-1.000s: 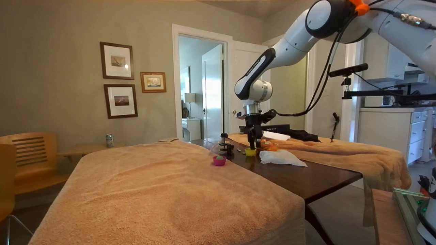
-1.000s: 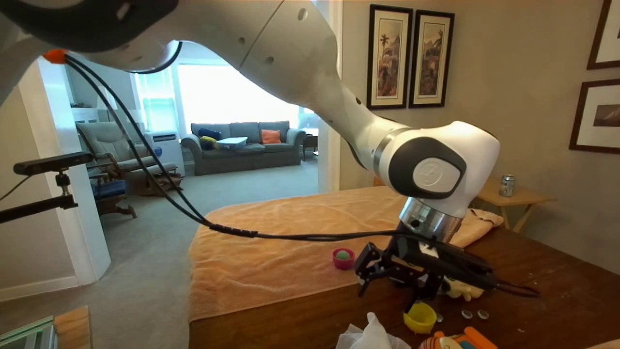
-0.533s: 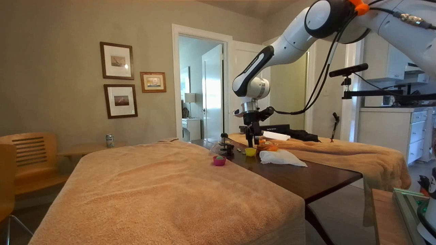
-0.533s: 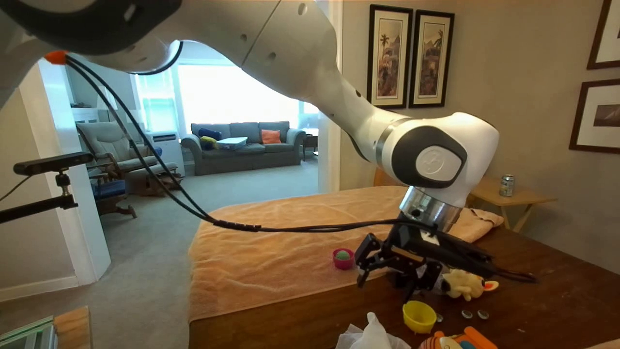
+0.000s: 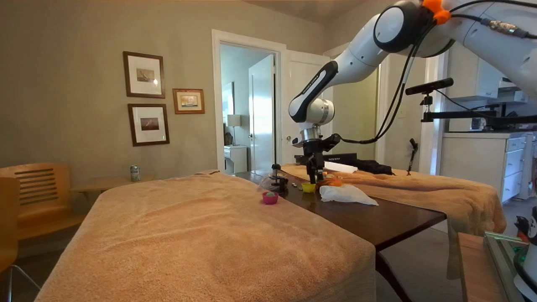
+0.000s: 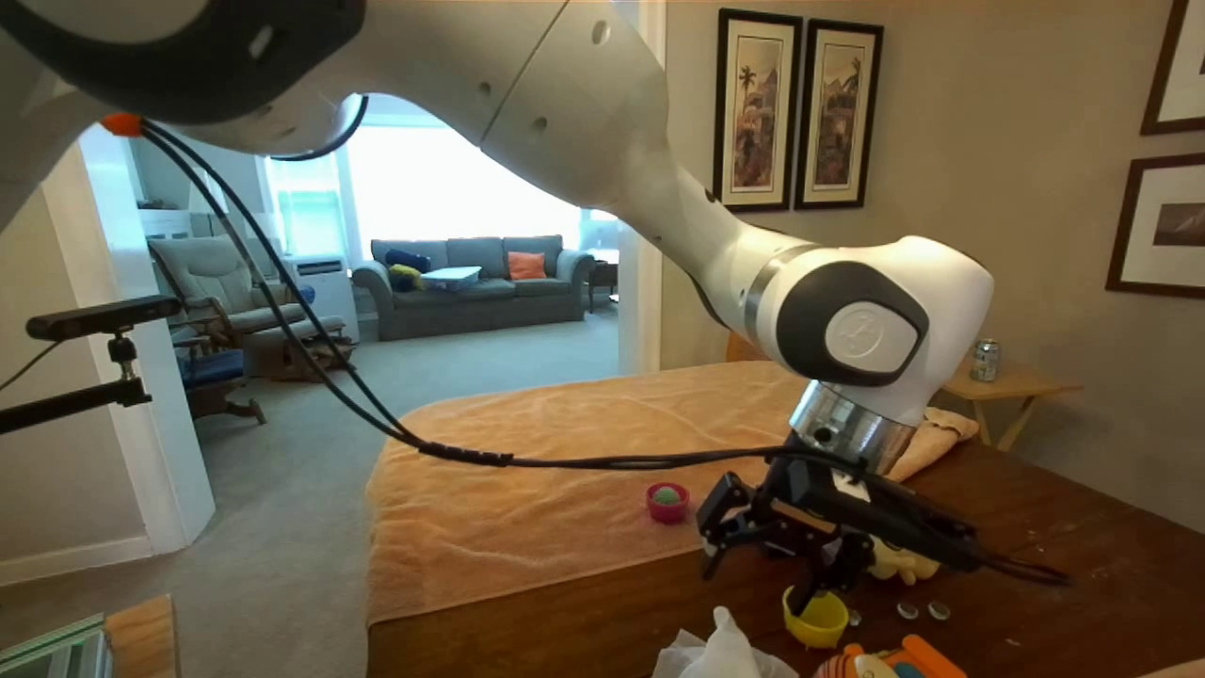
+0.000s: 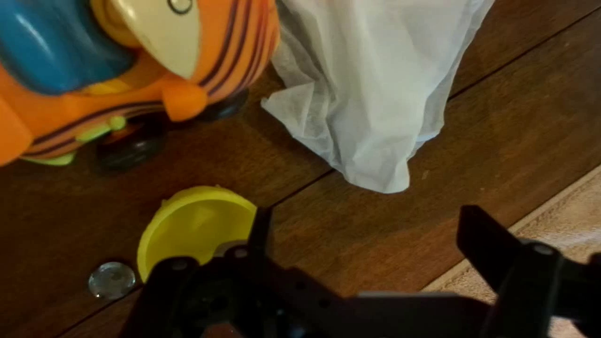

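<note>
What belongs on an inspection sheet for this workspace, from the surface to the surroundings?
Surface: dark wooden table, partly covered by an orange towel.
Work items: yellow cup, one finger overlapping its edge; contact unclear.
Clutter: orange toy, white bundle, stuffed toy, shiny pebbles, pink cup holding a green ball.
Hand: open, nothing held.
Cables: black cables loop beneath the arm.
Surroundings: framed pictures, couch, can on a side table.

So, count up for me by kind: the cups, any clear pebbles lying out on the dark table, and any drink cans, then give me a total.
Cups: 2, the yellow cup and the pink cup
Clear pebbles: 3 in view
Drink can: 1, the same one in both exterior views
Total: 6
</note>
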### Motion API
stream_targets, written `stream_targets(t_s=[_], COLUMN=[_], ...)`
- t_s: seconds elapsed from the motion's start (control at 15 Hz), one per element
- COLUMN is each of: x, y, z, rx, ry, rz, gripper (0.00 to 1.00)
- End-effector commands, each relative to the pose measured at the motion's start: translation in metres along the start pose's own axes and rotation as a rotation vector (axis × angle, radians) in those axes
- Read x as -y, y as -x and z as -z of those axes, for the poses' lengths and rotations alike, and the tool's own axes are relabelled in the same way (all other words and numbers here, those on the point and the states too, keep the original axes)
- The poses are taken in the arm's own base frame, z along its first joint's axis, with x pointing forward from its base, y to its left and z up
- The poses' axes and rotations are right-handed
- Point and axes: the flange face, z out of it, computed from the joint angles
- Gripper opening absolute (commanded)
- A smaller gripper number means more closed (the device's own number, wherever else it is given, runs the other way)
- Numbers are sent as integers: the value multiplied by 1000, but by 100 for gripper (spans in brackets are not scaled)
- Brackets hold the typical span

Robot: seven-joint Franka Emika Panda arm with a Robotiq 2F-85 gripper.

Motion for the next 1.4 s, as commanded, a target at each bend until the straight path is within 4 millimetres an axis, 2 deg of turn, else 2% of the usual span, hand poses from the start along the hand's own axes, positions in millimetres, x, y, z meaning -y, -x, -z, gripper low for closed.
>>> stream_targets(t_s=[0.0, 0.67, 1.33], x=[-7, -15, 9], y=[-6, -8, -37], z=[4, -8, -16], rx=[-4, 9, 58], ry=[11, -1, 8], rz=[10, 7, 37], gripper=[100, 100, 100])
